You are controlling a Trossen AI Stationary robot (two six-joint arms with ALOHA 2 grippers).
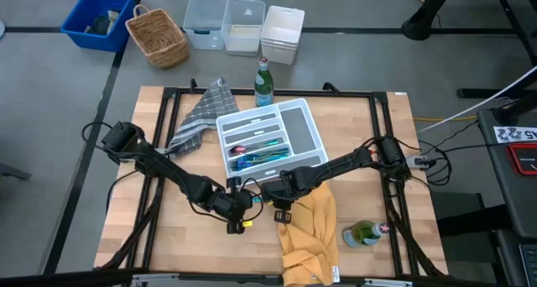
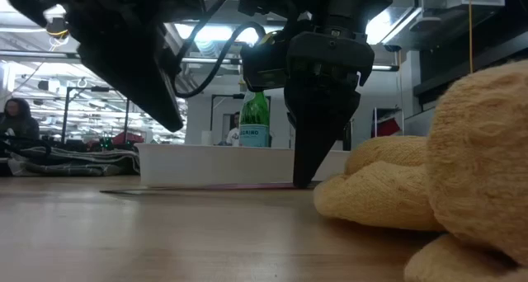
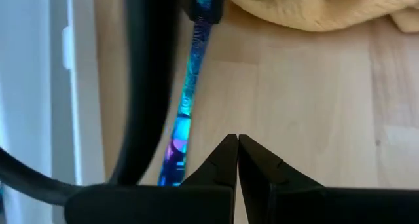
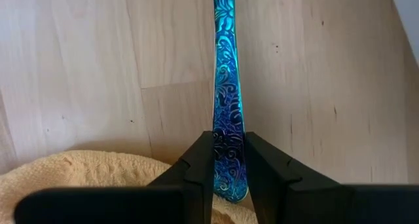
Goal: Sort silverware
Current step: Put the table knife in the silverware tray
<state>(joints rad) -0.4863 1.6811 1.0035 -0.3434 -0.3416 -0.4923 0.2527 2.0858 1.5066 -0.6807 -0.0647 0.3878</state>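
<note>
A slim blue-iridescent piece of silverware (image 4: 227, 80) with an engraved pattern lies flat on the wooden table, just in front of the white divided tray (image 1: 295, 119). It also shows in the left wrist view (image 3: 188, 96). My right gripper (image 4: 229, 168) stands over one end of it, next to the yellow cloth (image 1: 309, 230), and is shut on it. My left gripper (image 3: 237, 145) is shut and empty, beside the piece's other end. More blue and purplish silverware (image 1: 256, 148) lies in the tray's compartments. My right gripper pinches the piece's patterned handle near its end (image 4: 228, 142) between its two fingers, one finger on each long edge. The fingers (image 2: 307, 162) point down from above. The piece lies flat on the table and runs away from the gripper toward the left gripper.
A grey checked cloth (image 1: 201, 111) lies left of the tray. A green bottle (image 1: 264, 81) stands behind the tray, and another (image 1: 363, 233) lies at the table's near right. Bins and a basket (image 1: 158, 37) stand beyond the far edge. A person (image 2: 16, 121) sits far behind.
</note>
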